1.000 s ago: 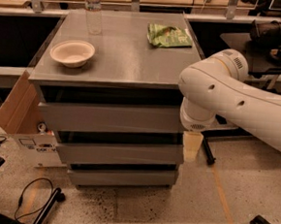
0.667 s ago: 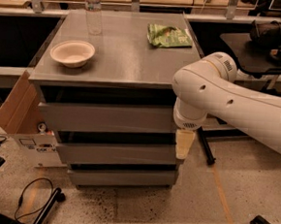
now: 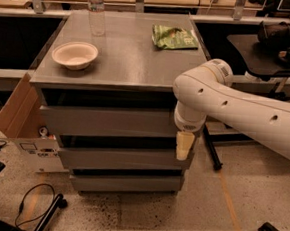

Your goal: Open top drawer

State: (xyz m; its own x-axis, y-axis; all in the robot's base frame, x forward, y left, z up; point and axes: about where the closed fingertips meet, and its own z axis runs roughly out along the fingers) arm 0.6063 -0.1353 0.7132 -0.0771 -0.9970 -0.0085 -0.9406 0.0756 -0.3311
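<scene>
Your gripper (image 3: 184, 145) hangs pointing down off the white arm (image 3: 245, 113), at the right end of the cabinet's fronts. Its tip is about at the seam between the top drawer (image 3: 104, 122) and the middle drawer (image 3: 116, 158). Can't tell if it's spread or closed from here. The top drawer looks shut to me. There's no handle, so I'd guess you're parked there to catch an edge. The bowl (image 3: 74, 55), bottle (image 3: 96, 8) and green bag (image 3: 173, 37) sit up top, clear of the pull.
</scene>
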